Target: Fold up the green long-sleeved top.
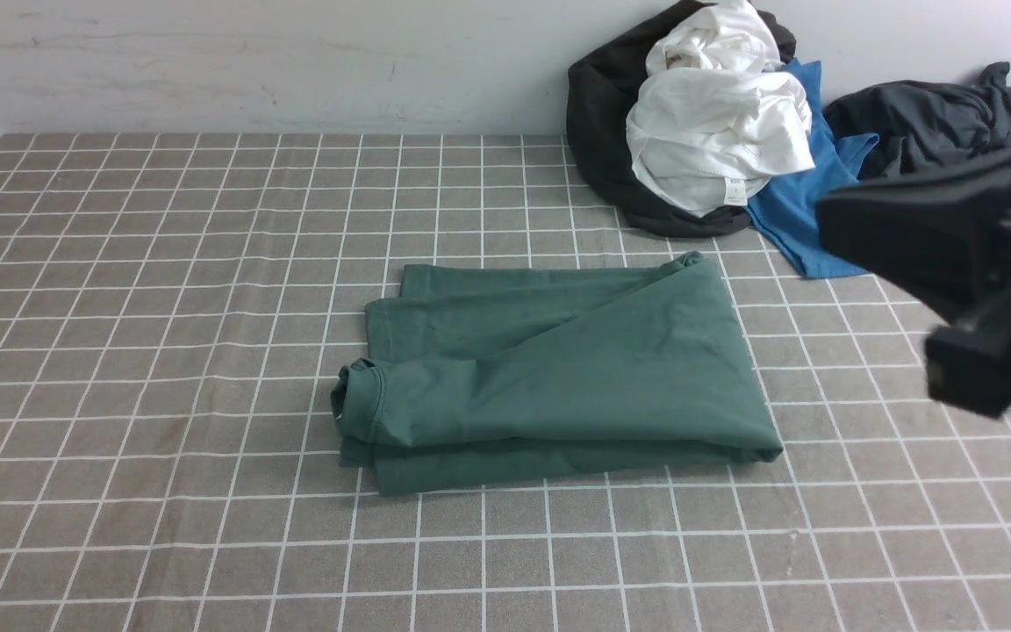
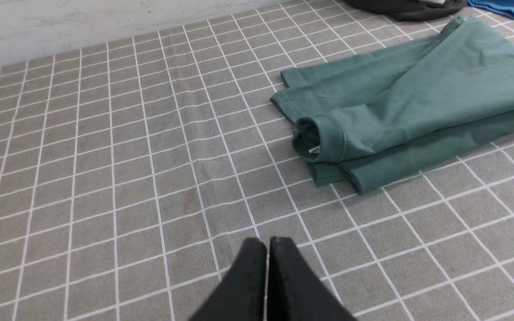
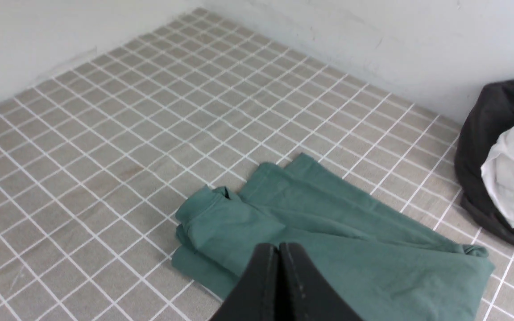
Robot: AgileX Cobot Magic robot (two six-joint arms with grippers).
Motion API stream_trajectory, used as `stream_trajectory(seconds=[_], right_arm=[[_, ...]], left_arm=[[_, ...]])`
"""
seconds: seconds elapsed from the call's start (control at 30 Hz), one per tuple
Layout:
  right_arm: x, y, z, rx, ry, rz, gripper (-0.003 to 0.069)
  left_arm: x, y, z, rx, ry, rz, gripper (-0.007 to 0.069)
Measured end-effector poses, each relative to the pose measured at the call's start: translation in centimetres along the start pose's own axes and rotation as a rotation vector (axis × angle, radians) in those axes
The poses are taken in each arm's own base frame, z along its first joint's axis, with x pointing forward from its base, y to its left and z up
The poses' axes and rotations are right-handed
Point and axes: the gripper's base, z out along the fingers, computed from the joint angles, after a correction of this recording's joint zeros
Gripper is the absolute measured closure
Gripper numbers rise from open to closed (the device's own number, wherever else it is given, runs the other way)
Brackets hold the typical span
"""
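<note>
The green long-sleeved top (image 1: 558, 369) lies folded into a compact rectangle on the checked cloth in the middle of the table, its neck opening at the left end. The left wrist view shows the top (image 2: 417, 102) flat, with a white tag inside the collar. The right wrist view looks down on the top (image 3: 337, 240) from above. My right gripper (image 3: 279, 246) hangs above the top, jaws pressed together and empty; in the front view the right arm (image 1: 962, 254) is raised at the right. My left gripper (image 2: 267, 241) is shut, empty, above bare cloth away from the top.
A heap of clothes sits at the back right against the wall: a white garment (image 1: 716, 132) on a dark one (image 1: 602, 132), a blue tee (image 1: 799, 211) and a dark grey garment (image 1: 927, 123). The grey checked tablecloth (image 1: 163, 307) covers the table.
</note>
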Motion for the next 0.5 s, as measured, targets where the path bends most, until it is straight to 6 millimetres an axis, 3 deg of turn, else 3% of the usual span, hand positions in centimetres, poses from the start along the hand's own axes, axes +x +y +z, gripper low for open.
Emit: stream_trajectory(seconds=[0.17,0.2,0.27,0.5], right_arm=[[1.7,0.4,-4.6,0.018,-0.124,-0.011,0.0673],[1.8,0.4,-4.5,0.018,-0.122,-0.011,0.0673],[2.3,0.5,-6.2,0.023,-0.174,-0.015,0.0673],[3.2,0.8,-7.5,0.015,-0.155,-0.019,0.0673]], left_arm=[[0.0,0.0,0.0,0.001,-0.005,-0.002,0.0631],[0.0,0.0,0.0,0.001,-0.005,-0.002,0.0631],[0.0,0.0,0.0,0.001,-0.005,-0.002,0.0631],[0.0,0.0,0.0,0.001,-0.005,-0.002,0.0631]])
